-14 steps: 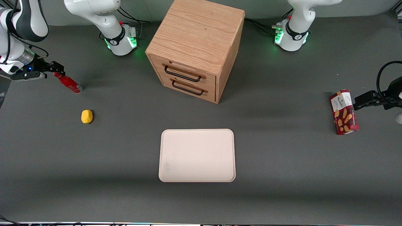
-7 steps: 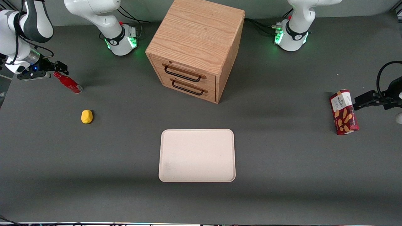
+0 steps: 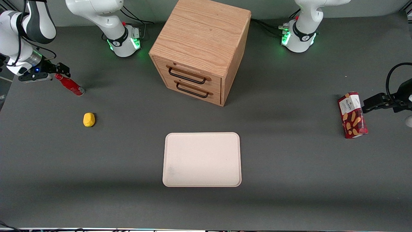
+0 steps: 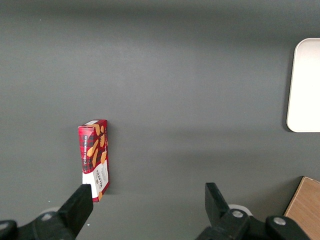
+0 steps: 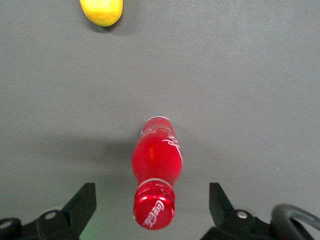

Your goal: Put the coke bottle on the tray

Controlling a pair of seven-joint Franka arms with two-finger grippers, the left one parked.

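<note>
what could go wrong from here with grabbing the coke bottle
1. The coke bottle stands upright on a narrow base, and the gripper has its open jaws on either side of the cap; an off-centre close could tip it over.
2. The tray sits well toward the table's middle, so a weak grip on the slim neck might slip during the long carry.

pincer (image 5: pixel 152 210) above coke bottle (image 5: pixel 156 170), tray (image 3: pixel 201 159) well apart
</note>
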